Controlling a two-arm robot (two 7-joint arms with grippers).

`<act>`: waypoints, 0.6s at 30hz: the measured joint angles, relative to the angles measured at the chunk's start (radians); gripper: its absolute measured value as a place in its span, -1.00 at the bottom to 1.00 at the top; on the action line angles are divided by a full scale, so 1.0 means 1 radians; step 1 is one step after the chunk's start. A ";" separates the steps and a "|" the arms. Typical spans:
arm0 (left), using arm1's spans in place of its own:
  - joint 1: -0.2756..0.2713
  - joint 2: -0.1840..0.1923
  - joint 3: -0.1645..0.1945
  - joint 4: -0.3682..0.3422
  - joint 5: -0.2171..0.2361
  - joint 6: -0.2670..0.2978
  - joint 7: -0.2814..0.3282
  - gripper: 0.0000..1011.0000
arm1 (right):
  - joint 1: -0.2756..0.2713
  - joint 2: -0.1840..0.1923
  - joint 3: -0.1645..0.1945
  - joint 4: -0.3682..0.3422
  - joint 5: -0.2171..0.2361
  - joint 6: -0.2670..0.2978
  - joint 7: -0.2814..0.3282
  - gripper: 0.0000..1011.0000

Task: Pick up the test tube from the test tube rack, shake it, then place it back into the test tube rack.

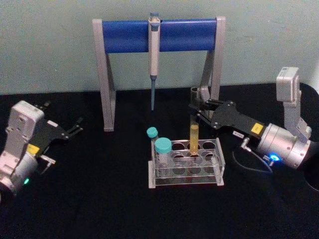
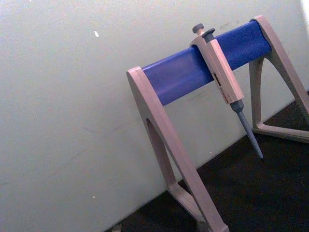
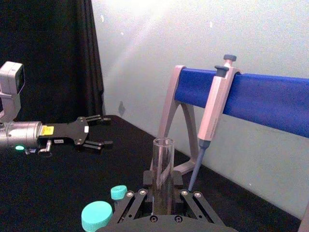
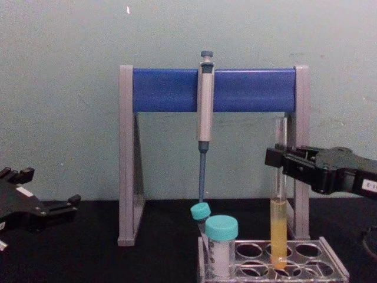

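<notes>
The test tube (image 1: 194, 137), a long clear glass tube with yellow liquid in its lower part, is held upright with its round bottom just above the clear test tube rack (image 1: 219, 164). My right gripper (image 1: 195, 110) reaches in from the right and is shut on the tube's upper, empty part. The chest view shows the test tube (image 4: 278, 224), the right gripper (image 4: 281, 162) and the rack (image 4: 336, 259) from the side. In the right wrist view the test tube (image 3: 163, 159) rises between the closed fingers. My left gripper (image 1: 62, 117) rests open at the far left, well away from the rack.
Two short teal-capped tubes (image 1: 163, 146) stand in the rack's left end. Behind the rack rises a tall grey-and-blue pipette stand (image 1: 124, 35) with a pipette (image 1: 154, 50) hanging from its bar. The table is covered in black cloth, with a pale wall behind.
</notes>
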 joint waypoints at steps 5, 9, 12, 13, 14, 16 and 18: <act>0.000 0.000 0.000 0.000 0.000 0.000 0.000 0.98 | 0.000 -0.002 -0.005 0.006 -0.008 0.000 0.002 -0.55; 0.000 0.000 0.000 0.000 0.000 0.000 0.000 0.98 | 0.000 -0.004 -0.008 0.009 -0.015 0.000 0.002 -0.55; 0.000 0.000 0.000 0.000 0.000 0.000 0.000 0.98 | -0.002 -0.004 -0.011 0.012 -0.023 0.000 0.000 -0.55; 0.000 0.000 0.000 0.000 0.000 0.000 0.000 0.98 | -0.002 -0.004 -0.012 0.012 -0.025 0.000 0.000 -0.55; 0.000 0.000 0.000 0.000 0.000 0.000 0.000 0.98 | -0.003 -0.004 -0.012 0.013 -0.026 0.000 -0.001 -0.55; 0.000 0.000 0.000 0.000 0.000 0.000 0.000 0.98 | -0.003 -0.005 -0.014 0.014 -0.031 0.000 -0.002 -0.55; 0.000 0.000 0.000 0.000 0.000 0.000 0.000 0.98 | -0.003 -0.005 -0.015 0.015 -0.034 0.000 -0.003 -0.55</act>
